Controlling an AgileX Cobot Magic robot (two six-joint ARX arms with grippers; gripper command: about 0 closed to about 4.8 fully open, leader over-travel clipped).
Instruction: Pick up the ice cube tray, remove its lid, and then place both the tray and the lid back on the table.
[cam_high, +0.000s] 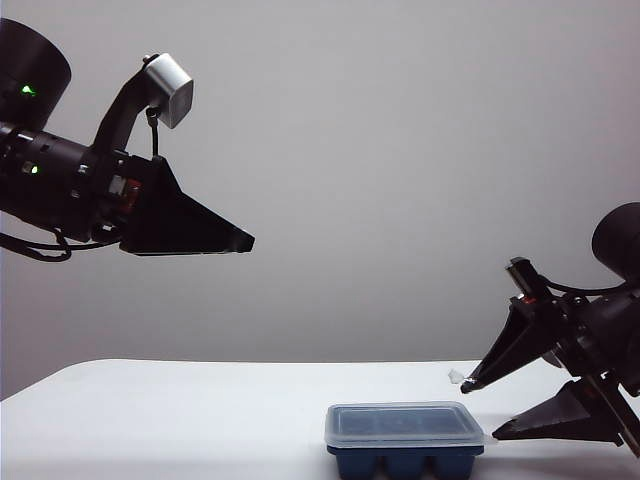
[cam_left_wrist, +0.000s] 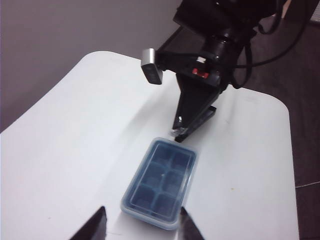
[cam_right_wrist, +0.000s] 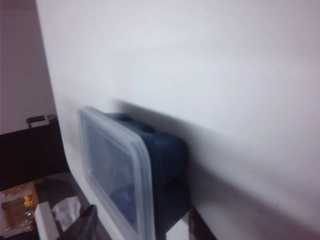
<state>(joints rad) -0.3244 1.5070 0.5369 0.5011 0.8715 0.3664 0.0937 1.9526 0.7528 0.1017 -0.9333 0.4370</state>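
The navy ice cube tray (cam_high: 405, 464) stands on the white table (cam_high: 150, 410) near its front edge, with the frosted lid (cam_high: 403, 420) seated on top. My right gripper (cam_high: 482, 410) is open at the tray's right end, one finger above the lid and the other low beside the lid's rim, touching neither. In the right wrist view the lid (cam_right_wrist: 112, 170) and tray (cam_right_wrist: 167, 160) lie just ahead of the open right gripper (cam_right_wrist: 141, 225). My left gripper (cam_high: 245, 240) hangs high at the left. From above, the left gripper (cam_left_wrist: 142, 225) is open and empty away from the lidded tray (cam_left_wrist: 160, 182).
A plain grey wall (cam_high: 400, 150) stands behind the table. The right arm (cam_left_wrist: 210, 55) reaches in over the table's far side in the left wrist view. Dark floor (cam_left_wrist: 305, 100) lies past the table's rounded edge. Clutter and a box (cam_right_wrist: 17, 205) sit off the table's edge.
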